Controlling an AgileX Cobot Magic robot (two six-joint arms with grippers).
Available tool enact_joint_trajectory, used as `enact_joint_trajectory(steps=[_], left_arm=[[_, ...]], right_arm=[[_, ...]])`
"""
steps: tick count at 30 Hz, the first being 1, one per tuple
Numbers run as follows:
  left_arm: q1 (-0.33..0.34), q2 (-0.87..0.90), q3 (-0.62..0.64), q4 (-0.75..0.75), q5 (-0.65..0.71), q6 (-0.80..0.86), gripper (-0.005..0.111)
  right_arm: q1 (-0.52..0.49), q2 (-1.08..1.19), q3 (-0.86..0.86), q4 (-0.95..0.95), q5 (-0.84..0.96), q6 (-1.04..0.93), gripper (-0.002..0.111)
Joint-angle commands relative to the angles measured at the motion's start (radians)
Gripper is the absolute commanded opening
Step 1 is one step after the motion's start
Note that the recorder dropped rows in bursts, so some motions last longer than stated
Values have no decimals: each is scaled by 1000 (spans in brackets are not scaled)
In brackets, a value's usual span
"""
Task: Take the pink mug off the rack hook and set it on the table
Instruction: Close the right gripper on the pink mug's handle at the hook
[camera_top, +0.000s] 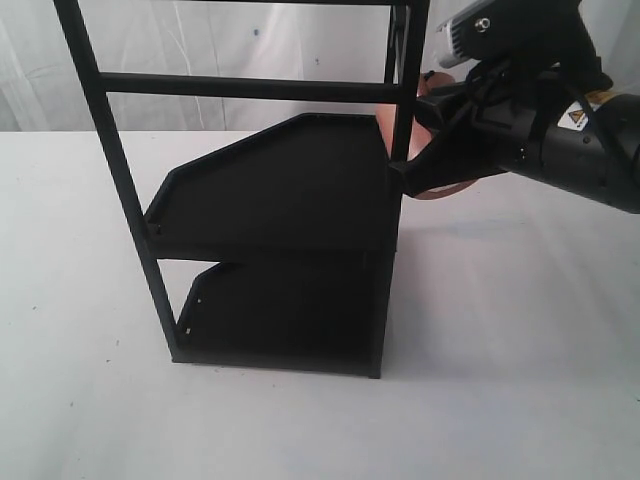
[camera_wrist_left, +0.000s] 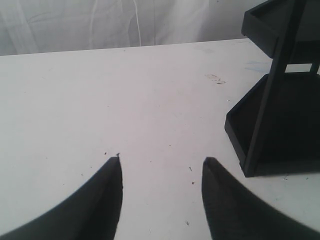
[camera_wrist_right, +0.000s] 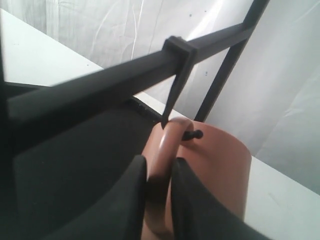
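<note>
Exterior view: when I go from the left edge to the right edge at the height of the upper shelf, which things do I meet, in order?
Table → rack's left post → upper shelf → rack's right post → right arm.

White table (camera_top: 520, 330), few small dark specks; black rack (camera_top: 290, 190) stands directly on it.

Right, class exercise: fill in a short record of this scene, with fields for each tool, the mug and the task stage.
left tool: open, empty, over the table near the rack
right tool: closed on the handle of the pink mug
pink mug: hanging by its handle on the rack hook
task stage: mug gripped, not yet unhooked
</note>
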Motion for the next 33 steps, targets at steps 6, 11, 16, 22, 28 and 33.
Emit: enact_joint_trajectory(steps=[6,11,16,22,28,33], left_arm=[[2,-5,4,-9,5,-2,53],[2,-5,4,-9,5,-2,53],[2,-5,4,-9,5,-2,53],[2,-5,4,-9,5,-2,53],[2,-5,4,-9,5,-2,53],[2,-5,4,-9,5,-2,53]], right_arm=[[3,0,-5,-16,-17,-4,17],[3,0,-5,-18,-23,-4,35],[3,2,-5,-18,-55,-4,34],[3,42,-5,-18,-59,-4,34],[3,57,-6,-18,-82,-4,34],[3,57,-22,-18,-82,-4,29]])
